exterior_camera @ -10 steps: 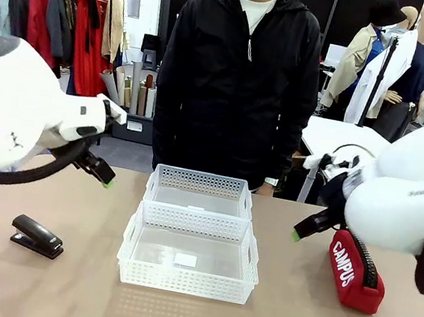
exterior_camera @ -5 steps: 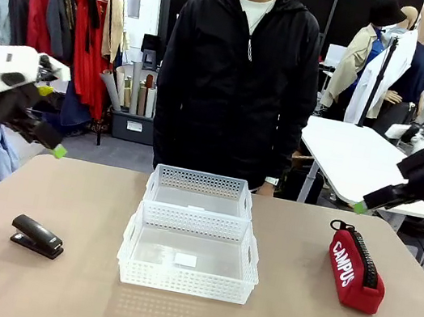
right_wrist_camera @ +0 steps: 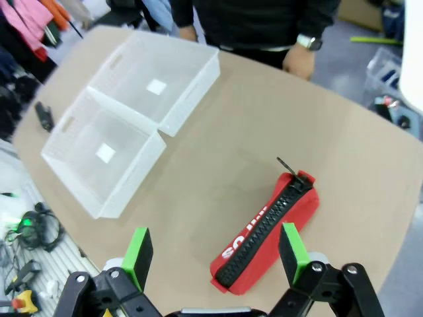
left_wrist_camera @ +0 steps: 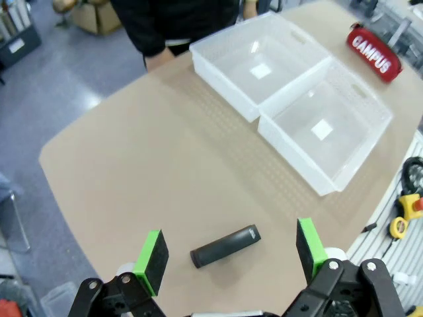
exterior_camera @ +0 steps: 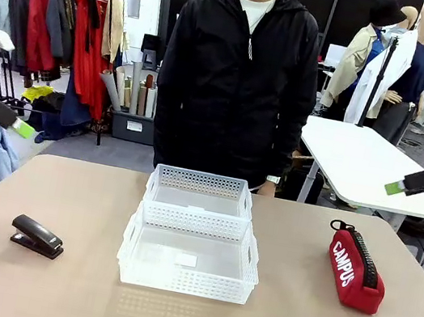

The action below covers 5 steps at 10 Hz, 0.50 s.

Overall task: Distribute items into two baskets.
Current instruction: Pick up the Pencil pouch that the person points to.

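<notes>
Stapler (exterior_camera: 37, 236) lies on the table (exterior_camera: 72, 298) at the left, well apart from the baskets; the left gripper (left_wrist_camera: 230, 232) hangs high above it, fingers spread wide with nothing between them, and in the left wrist view the stapler sits almost centred between the green pads; in the middle the far basket (exterior_camera: 201, 181) touches the near basket (exterior_camera: 183, 287) end to end, each holding nothing but a small white label on its floor; a person (exterior_camera: 238, 81) stands behind them; at the right the red pouch (exterior_camera: 355, 270) lies on the table, lettering towards the baskets, well clear of them; the right gripper (right_wrist_camera: 215, 251) hovers high over it, likewise wide open and holding nothing.

Neither item looks picked up yet, and both arms are drawing up and away from the items; next, I judge, each arm must come down over its own item and close across the narrow width; the stapler is low and hard, so the fingers must reach nearly to the table; the pouch is soft and should be taken across its body; then one item goes into each basket.
</notes>
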{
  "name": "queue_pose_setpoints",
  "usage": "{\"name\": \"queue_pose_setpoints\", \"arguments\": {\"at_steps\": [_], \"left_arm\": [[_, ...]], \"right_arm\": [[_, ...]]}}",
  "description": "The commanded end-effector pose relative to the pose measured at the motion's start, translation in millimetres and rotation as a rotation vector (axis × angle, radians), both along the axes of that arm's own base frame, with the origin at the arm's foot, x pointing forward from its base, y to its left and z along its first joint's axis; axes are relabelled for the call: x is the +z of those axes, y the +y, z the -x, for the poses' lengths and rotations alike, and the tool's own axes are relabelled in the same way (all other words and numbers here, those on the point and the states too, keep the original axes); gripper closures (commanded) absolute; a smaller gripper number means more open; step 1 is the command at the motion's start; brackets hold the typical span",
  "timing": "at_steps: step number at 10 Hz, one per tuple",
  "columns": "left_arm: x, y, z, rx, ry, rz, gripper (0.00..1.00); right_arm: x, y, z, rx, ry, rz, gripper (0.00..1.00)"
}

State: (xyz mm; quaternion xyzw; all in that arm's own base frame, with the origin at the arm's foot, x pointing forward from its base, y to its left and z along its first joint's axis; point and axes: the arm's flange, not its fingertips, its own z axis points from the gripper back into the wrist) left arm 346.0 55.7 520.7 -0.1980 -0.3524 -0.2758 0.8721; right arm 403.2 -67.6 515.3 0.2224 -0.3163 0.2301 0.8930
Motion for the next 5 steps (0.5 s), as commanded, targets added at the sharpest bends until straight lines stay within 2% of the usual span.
{"name": "queue_pose_setpoints", "arguments": {"at_steps": [1,3,5], "left_arm": [[11,14,8,-0.026,-0.049,0.056,0.00],[24,29,20,0.002,-0.102,0.071,0.00],[32,38,23,0.024,-0.114,0.052,0.00]], "right_arm": [[13,-22,5,-0.020,0.025,-0.042,0.00],[26,-45,19,-0.080,0.028,-0.053,0.00],[28,-61,30,-0.082,0.021,-0.088,0.00]]}}
